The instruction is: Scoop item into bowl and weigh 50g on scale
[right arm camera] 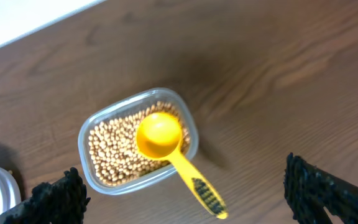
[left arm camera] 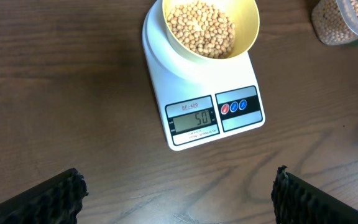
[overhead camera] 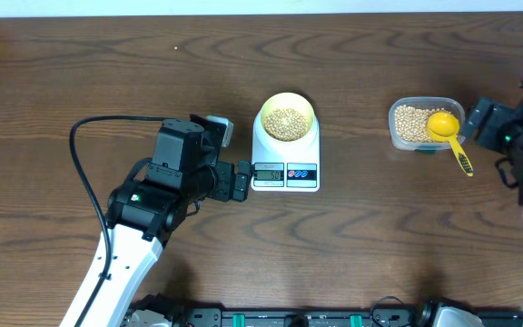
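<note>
The pale yellow bowl (overhead camera: 287,116) holds tan beans (overhead camera: 286,122) and stands on the white scale (overhead camera: 285,173), whose display reads 50; bowl (left arm camera: 248,28), beans (left arm camera: 202,28) and scale (left arm camera: 211,116) also show in the left wrist view. A clear tub (overhead camera: 404,138) of beans (overhead camera: 410,123) sits to the right, with the bright yellow scoop (overhead camera: 445,128) resting in it, handle over the rim. The right wrist view shows tub (right arm camera: 96,181), beans (right arm camera: 114,152) and scoop (right arm camera: 161,136). My left gripper (left arm camera: 179,196) is open and empty, just left of the scale. My right gripper (right arm camera: 185,193) is open and empty, near the scoop handle.
The table is dark wood. A black cable (overhead camera: 84,159) loops left of the left arm. The table's back edge (overhead camera: 261,14) runs along the top, against a pale wall. Black equipment lines the front edge (overhead camera: 316,318).
</note>
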`<state>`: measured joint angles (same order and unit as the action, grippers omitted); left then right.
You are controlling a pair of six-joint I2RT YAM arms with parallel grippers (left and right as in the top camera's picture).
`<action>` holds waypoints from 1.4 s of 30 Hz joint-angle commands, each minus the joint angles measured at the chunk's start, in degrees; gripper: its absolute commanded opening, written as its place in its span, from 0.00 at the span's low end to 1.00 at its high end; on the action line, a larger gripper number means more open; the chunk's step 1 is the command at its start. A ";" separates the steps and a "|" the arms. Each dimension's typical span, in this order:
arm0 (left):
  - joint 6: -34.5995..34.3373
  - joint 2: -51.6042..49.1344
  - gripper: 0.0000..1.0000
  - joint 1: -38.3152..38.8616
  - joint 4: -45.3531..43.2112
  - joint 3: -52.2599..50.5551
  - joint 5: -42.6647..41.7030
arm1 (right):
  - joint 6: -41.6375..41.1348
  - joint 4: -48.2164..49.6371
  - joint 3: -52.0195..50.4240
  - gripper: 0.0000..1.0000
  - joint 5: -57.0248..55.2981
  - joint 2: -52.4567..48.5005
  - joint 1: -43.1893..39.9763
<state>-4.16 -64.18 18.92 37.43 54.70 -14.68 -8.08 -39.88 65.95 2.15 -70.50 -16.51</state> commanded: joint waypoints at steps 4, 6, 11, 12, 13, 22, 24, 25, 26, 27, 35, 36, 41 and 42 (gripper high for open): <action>0.94 0.22 0.98 0.02 0.00 -0.15 0.39 | 14.27 -1.81 1.22 0.72 7.65 10.60 -2.29; 0.94 0.22 0.98 0.02 -0.02 -0.15 0.39 | 15.26 -2.38 1.22 0.63 9.77 13.92 -2.32; 0.94 0.22 0.98 0.02 0.00 -0.15 0.39 | 15.47 -5.44 1.22 0.99 8.28 19.91 -2.29; 0.94 0.22 0.98 0.02 0.00 -0.15 0.39 | 15.47 -6.43 1.22 0.99 7.54 20.83 -2.29; 0.94 0.22 0.98 0.02 0.00 -0.15 0.39 | 15.45 -7.39 1.22 0.99 7.21 21.62 -2.29; 0.94 0.22 0.98 0.02 0.00 -0.15 0.39 | 15.43 -15.63 1.22 0.99 7.26 23.15 -2.29; 0.94 0.22 0.98 0.02 0.00 -0.15 0.39 | 15.45 -17.46 1.22 0.99 7.23 23.10 -2.29; 0.94 0.22 0.98 0.02 0.00 -0.15 0.39 | 15.45 -18.14 1.22 0.99 7.23 23.10 -2.29; 0.94 0.22 0.98 0.02 0.00 -0.15 0.39 | 15.45 -18.64 1.22 0.99 7.23 23.10 -2.29; 0.94 0.22 0.98 0.02 0.00 -0.15 0.39 | 15.45 -19.21 1.22 0.99 7.21 23.10 -2.29; 0.94 0.22 0.98 0.02 0.00 -0.15 0.39 | 15.45 -23.54 1.22 0.99 7.23 23.08 -2.29; 0.94 0.22 0.98 0.02 0.00 -0.15 0.39 | 15.45 -23.85 1.22 0.99 7.21 23.10 -2.29; 0.94 0.22 0.98 0.02 0.00 -0.15 0.39 | 15.45 -24.24 1.22 0.99 7.21 22.97 -2.29; 0.94 0.22 0.98 0.02 0.00 -0.15 0.39 | 15.45 -24.24 1.22 0.99 7.21 22.97 -2.29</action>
<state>-4.16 -64.18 18.92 37.43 54.70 -14.68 6.74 -63.92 66.43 9.41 -47.53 -18.59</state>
